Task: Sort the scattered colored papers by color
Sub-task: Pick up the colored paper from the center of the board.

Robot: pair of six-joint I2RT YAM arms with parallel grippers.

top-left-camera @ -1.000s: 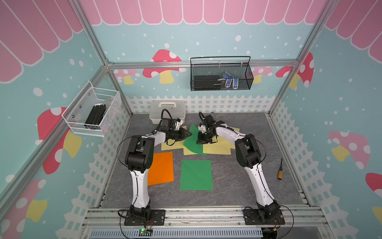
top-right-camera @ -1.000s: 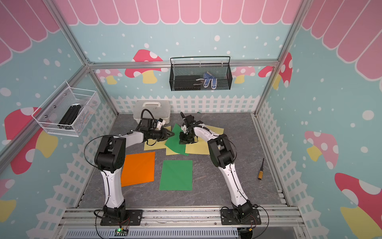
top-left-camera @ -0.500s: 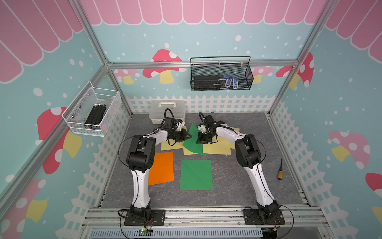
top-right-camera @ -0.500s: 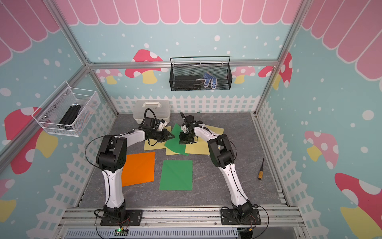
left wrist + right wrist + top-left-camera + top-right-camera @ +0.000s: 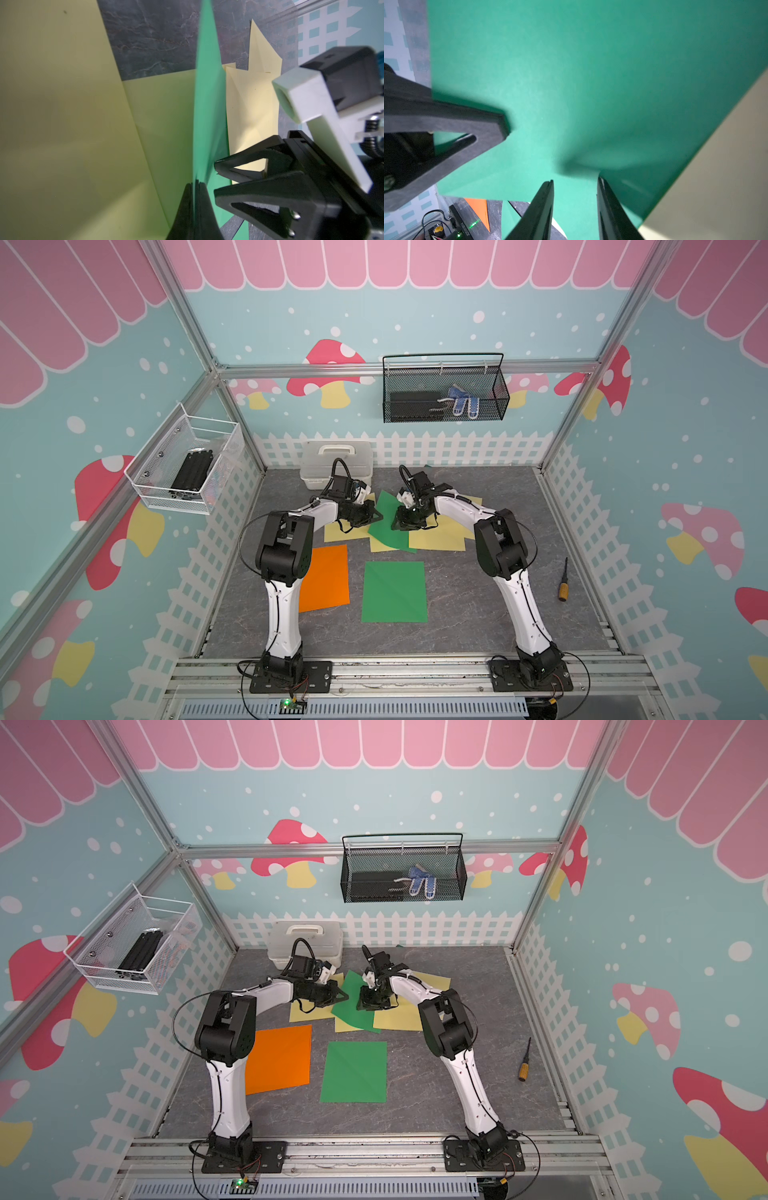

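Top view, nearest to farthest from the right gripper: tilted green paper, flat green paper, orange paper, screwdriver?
1. Tilted green paper, under the right gripper.
2. Flat green paper, toward the front.
3. Orange paper, by the left arm.
4. Screwdriver, near the right wall.

Both arms rise from their bases and bend at the elbow, the left arm [image 5: 282, 614] and the right arm [image 5: 517, 605] each sending its forearm inward and away from the bases, so that the two wrists come near each other. The left gripper [image 5: 195, 184] lies low and points toward the right one, its jaws pressed together on the edge of the green paper [image 5: 205, 104]. The right gripper [image 5: 575, 180] points steeply down just beside the left one's tip, its jaws standing apart with a clear gap between the fingers [image 5: 544, 199].
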